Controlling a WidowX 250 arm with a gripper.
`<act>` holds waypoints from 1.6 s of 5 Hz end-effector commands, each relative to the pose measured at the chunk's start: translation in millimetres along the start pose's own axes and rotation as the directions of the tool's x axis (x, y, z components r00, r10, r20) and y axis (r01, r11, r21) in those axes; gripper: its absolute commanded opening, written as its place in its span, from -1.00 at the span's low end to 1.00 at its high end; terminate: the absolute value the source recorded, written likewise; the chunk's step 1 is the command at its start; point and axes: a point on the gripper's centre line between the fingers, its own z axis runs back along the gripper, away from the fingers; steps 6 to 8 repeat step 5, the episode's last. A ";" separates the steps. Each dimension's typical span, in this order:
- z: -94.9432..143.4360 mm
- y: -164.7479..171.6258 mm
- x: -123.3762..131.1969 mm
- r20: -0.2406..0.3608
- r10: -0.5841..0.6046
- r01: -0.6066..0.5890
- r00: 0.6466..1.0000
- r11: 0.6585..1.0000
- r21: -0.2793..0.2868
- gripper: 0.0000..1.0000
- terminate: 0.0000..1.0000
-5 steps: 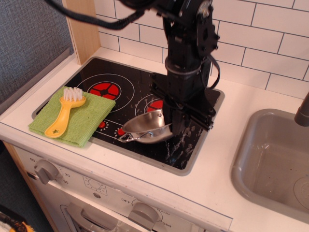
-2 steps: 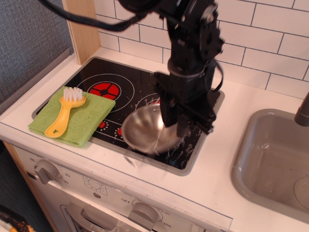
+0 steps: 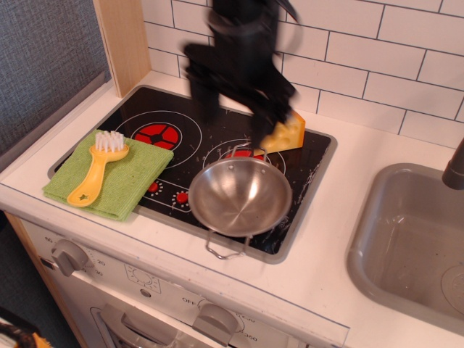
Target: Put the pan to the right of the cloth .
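Two pan (image 3: 241, 196) handles (image 3: 225, 249) run front-to-back.

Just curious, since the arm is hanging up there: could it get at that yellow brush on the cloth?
Probably yes: the yellow brush lies on top of the cloth, uncovered, and the pan sits off to its right.

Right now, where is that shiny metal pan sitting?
The pan rests upright on the front right part of the black stovetop, just right of the green cloth and in front of the yellow cheese wedge.
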 end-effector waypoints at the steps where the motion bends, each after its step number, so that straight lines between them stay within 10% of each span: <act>1: -7.1 44.9 7.5 -0.056 0.132 -0.134 0.990 0.991 -0.022 1.00 -1.00; 4: -20.8 49.6 13.0 -0.036 0.057 -0.057 0.998 0.998 -0.003 1.00 -1.00; 5: -20.8 49.6 13.0 -0.036 0.057 -0.057 0.998 0.998 -0.003 1.00 1.00; 8: -20.8 49.6 13.0 -0.036 0.057 -0.057 0.998 0.998 -0.003 1.00 1.00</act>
